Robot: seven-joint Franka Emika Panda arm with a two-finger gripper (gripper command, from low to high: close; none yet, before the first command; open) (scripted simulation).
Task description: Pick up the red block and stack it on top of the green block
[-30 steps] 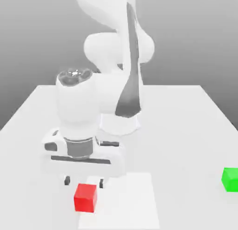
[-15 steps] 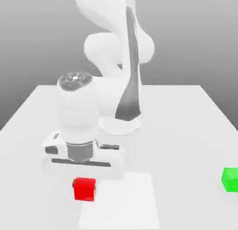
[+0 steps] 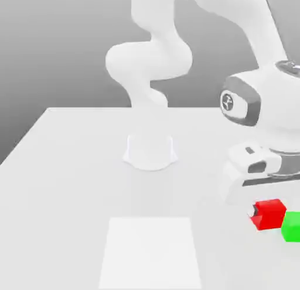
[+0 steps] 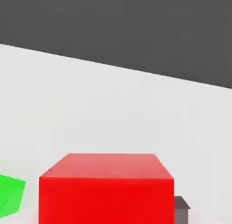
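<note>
"One block is what we have in the gripper (image 3: 268,214), right? How do we stand there?"

"Narrowed onto the red block (image 3: 270,217), we'd say. In the exterior view a fingertip (image 3: 254,211) sits against the block's side, and in the hand view the block is right up close, held between the fingers."

"So the picking up looks done. Are we over the green block (image 3: 291,227)?"

"No. In the exterior view our red one shows just beside it, toward the exterior view's left, their outlines overlapping a little. The hand view has a strip of table between them, so we take them to be apart."

"Are we high enough to cross?"

"We can't tell for sure. The red block looks lifted, but neither view shows how its underside compares with the green one's top, so we can't say whether we would clear it if we slid across at this height."

"Then what is left for us is the whole stacking half: rise clear if we need to, move over, line up, lower, let go, back off."

"Yes, we'd call it about midway. The green block sits on the table (image 3: 70,195) with nothing on top, ready for us."

"And the white sheet (image 3: 151,253)?"

"Well apart from both blocks, on the table. We don't need it for the stacking."
</note>
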